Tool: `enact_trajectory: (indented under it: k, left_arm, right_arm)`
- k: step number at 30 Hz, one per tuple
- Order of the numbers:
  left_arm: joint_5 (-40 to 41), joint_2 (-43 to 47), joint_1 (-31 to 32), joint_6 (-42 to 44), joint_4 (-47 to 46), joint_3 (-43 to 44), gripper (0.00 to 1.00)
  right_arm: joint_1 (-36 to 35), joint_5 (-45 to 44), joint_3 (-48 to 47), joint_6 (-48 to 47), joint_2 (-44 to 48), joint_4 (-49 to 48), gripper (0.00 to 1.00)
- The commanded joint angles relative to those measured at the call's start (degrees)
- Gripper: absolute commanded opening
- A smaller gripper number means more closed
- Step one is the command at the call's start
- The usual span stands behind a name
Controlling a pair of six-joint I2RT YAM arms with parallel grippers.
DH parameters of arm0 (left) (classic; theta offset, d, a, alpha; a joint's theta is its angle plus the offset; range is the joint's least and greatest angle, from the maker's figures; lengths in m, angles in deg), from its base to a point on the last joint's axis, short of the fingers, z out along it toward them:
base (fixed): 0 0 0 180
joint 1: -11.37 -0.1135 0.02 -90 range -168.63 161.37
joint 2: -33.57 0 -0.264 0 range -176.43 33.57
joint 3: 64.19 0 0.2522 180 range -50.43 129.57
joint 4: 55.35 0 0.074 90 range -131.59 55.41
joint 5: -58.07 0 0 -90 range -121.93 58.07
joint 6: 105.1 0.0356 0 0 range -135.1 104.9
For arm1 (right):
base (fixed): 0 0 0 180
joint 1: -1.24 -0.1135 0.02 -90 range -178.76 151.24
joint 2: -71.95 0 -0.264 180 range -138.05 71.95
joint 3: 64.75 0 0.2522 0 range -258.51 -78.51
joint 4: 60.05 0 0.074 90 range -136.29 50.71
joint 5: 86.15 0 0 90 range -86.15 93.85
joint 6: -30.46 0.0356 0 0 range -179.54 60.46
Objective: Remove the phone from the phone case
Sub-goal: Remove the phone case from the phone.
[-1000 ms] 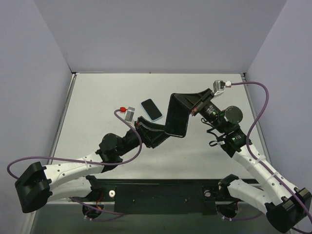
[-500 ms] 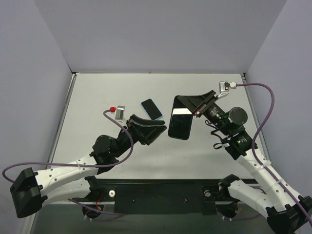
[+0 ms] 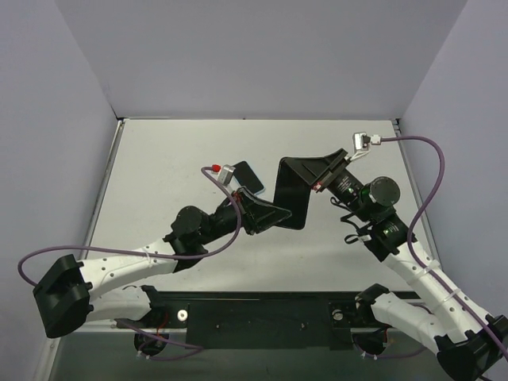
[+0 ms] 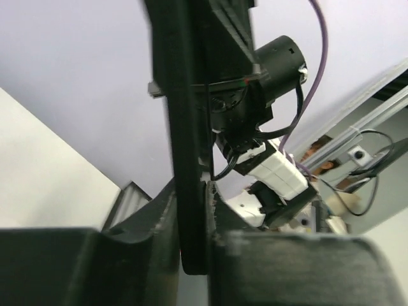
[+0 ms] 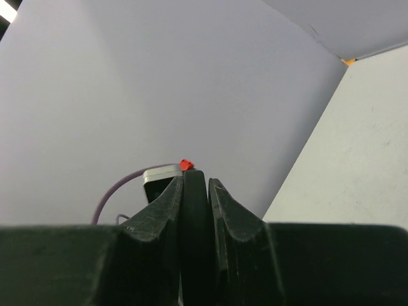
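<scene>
The phone [image 3: 293, 194], a thin black slab in its case [image 4: 189, 140], hangs on edge above the counter [image 3: 159, 159], pinched from both sides. The left end effector [image 3: 279, 214] is closed on its lower edge and the right end effector [image 3: 292, 167] on its upper end, each with fingers nearly together on the thin rim. To me it looks rigid and fairly light, probably slick on the face, while the case should give at the lip. I'd hold the rim with one and peel a corner with the other, never squeezing the glass. A smaller blue-edged handset [image 3: 252, 179] lies just under the left wrist. The bare counter to the near right looks the safer side to work over.
</scene>
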Motion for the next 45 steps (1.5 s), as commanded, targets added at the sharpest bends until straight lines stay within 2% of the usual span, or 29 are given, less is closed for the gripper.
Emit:
enact_trajectory:
  k: [1, 2, 3, 4, 5, 6, 7, 8, 9, 10, 13, 19, 22, 26, 28, 29, 32, 35, 36, 38, 39, 40, 41, 42, 44, 45]
  left_arm:
    - [-11.36, 1.30, -2.81, 0.73, 3.68, 4.77, 0.06]
    - [-12.70, 2.18, -4.22, 1.43, 6.17, 5.04, 0.04]
    - [-16.28, 3.75, -6.58, 2.05, 10.11, 5.48, 0.00]
    - [-17.88, 4.81, -8.08, 3.53, 12.15, 5.40, 0.00]
    - [-20.94, 7.09, -10.19, 4.33, 15.65, 5.40, 0.00]
    - [-22.28, 7.98, -11.34, 6.95, 18.38, 5.74, 0.00]
    - [-25.25, 9.47, -13.09, 8.54, 23.20, 6.88, 0.00]
    - [-28.41, 10.00, -13.54, 10.82, 25.68, 8.28, 0.00]
    - [-29.66, 10.79, -14.33, 12.06, 28.93, 9.08, 0.00]
    - [-31.85, 11.15, -14.43, 14.07, 30.44, 10.05, 0.00]
    - [-35.64, 11.42, -14.95, 15.59, 33.97, 11.37, 0.00]
    - [-42.06, 9.57, -14.96, 12.34, 30.98, 11.37, 0.00]
    - [-43.64, 9.04, -14.96, 11.90, 30.72, 11.37, 0.00]
    - [-43.82, 8.25, -15.04, 11.81, 31.42, 12.43, 0.00]
    - [-44.00, 8.08, -14.96, 11.72, 31.51, 12.87, 0.00]
    - [-43.91, 7.90, -15.04, 12.07, 31.60, 13.04, 0.00]
    - [-44.00, 7.55, -15.22, 12.07, 32.38, 13.66, 0.00]
    - [-43.39, 7.46, -15.31, 12.07, 32.48, 14.10, 0.00]
    - [-42.86, 7.55, -15.39, 12.16, 33.00, 14.27, 0.00]
    - [-39.09, 8.16, -16.18, 12.25, 35.98, 14.80, 0.18]
    - [-34.55, 9.38, -16.36, 11.46, 37.03, 14.37, 0.45]
    - [-32.07, 10.35, -16.45, 10.06, 37.39, 13.84, 0.58]
    - [-26.30, 12.10, -16.54, 9.35, 37.40, 11.92, 0.81]
    - [-23.46, 13.42, -16.45, 6.91, 37.40, 11.03, 0.81]
    - [-12.22, 17.12, -16.45, 1.82, 36.44, 4.82, 0.82]
    - [-6.88, 19.48, -16.45, -1.00, 32.78, 2.95, 0.82]
  right_arm:
    - [-0.18, 2.83, -1.89, -4.97, 1.83, -2.19, 0.00]
    - [-0.09, 5.80, -3.12, -8.46, 2.00, 1.15, 0.00]
    - [0.44, 7.40, -5.83, -11.11, 2.01, 9.89, 0.02]
    - [0.96, 11.59, -7.86, -16.18, 1.22, 14.24, 0.14]
    - [1.32, 14.15, -11.18, -18.41, 0.43, 23.42, 0.18]
    - [2.19, 18.53, -12.96, -22.43, -0.97, 26.90, 0.30]
    - [2.55, 23.53, -14.89, -23.78, -1.50, 31.29, 0.36]
    - [3.16, 26.11, -15.17, -25.36, -1.68, 33.24, 0.46]
    - [3.34, 29.44, -15.52, -25.98, -1.86, 34.83, 0.60]
    - [3.78, 30.69, -15.79, -27.03, -1.69, 35.37, 0.67]
    - [4.04, 32.63, -16.32, -28.62, -0.90, 37.75, 0.68]
    - [3.87, 35.53, -17.37, -30.12, -2.56, 36.69, 0.59]
    - [3.00, 38.43, -18.60, -30.82, -3.97, 36.52, 0.44]
    - [1.14, 38.53, -18.07, -32.58, -3.44, 36.43, 0.40]
    - [0.88, 38.79, -17.72, -32.75, -3.53, 36.34, 0.32]
    - [0.62, 39.14, -17.63, -32.75, -3.53, 36.17, 0.24]
    - [0.35, 39.14, -16.85, -32.84, -3.53, 35.90, 0.17]
    - [0.09, 38.35, -15.97, -33.11, -2.66, 35.47, 0.00]
    - [0.09, 35.48, -15.70, -32.93, -2.30, 35.46, 0.00]
    - [0.18, 28.03, -14.56, -32.15, -0.02, 35.03, 0.00]
    - [0.26, 25.28, -13.60, -30.75, 1.38, 33.54, 0.00]
    - [0.44, 20.47, -12.98, -28.47, 2.26, 32.57, 0.00]
    - [0.61, 18.68, -12.02, -27.49, 3.49, 30.13, 0.00]
    - [0.88, 16.75, -11.23, -24.87, 3.94, 28.80, 0.00]
    - [1.40, 12.01, -9.38, -21.79, 5.69, 25.89, 0.00]
    - [1.76, 10.16, -8.15, -20.72, 6.66, 23.53, 0.00]
